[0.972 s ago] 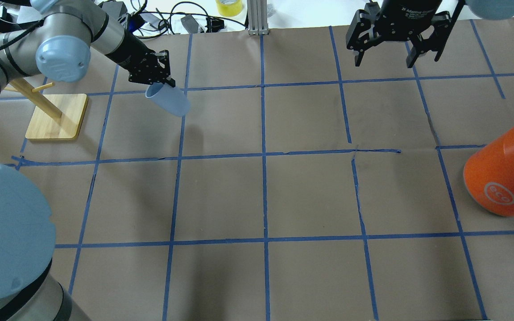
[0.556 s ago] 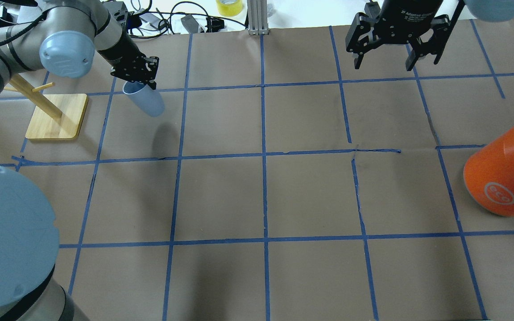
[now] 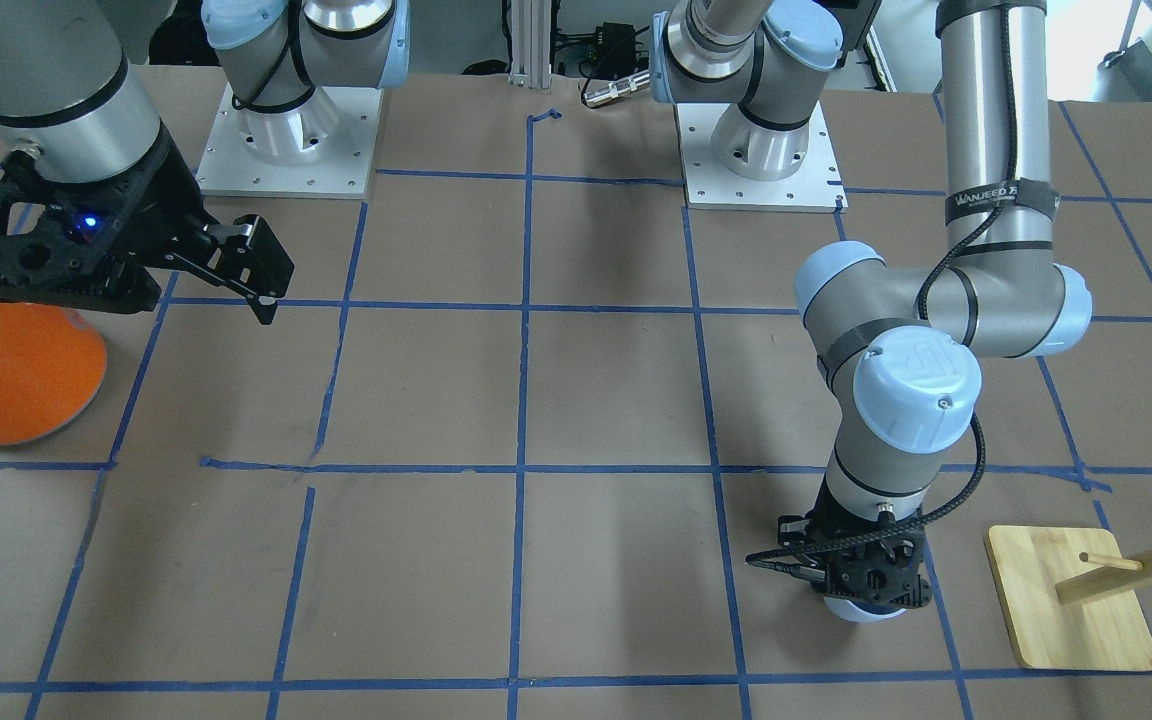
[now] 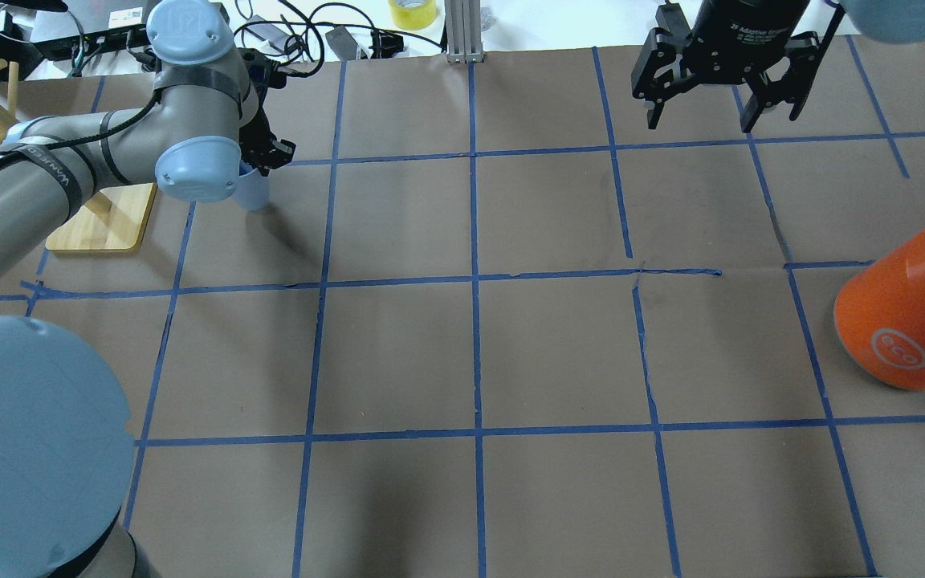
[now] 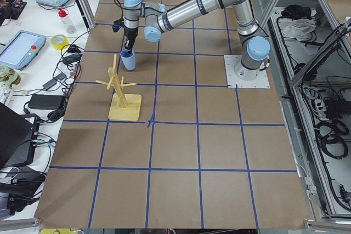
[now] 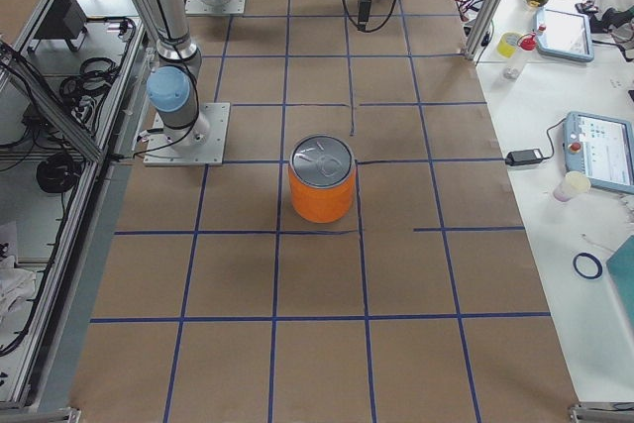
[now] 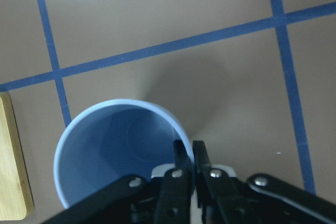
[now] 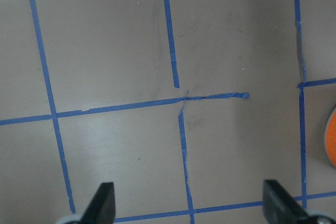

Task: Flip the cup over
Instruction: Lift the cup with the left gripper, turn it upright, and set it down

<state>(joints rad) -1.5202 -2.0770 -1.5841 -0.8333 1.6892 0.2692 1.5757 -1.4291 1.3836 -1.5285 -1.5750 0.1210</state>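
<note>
The left gripper (image 7: 190, 149) pinches one wall of the cup (image 7: 105, 156) at the rim, one finger inside and one outside, nearly closed on the thin plastic. The cup hangs mouth up, low over the table (image 4: 559, 345); whether its base touches cannot be told. The hold is narrow and off-centre, so I judge the cup could swing or slip in the pinch. If let go before the base sits flat, it could topple or roll. The stand (image 4: 105, 221) is just beside it, and a sideways nudge could knock the cup against it. The left arm reaches far out, elbow bent, wrist turned straight down over the cup. Further off, the right gripper (image 4: 723, 88) hangs wide open and empty, pointing down, well apart from the can (image 4: 904, 321)
</note>
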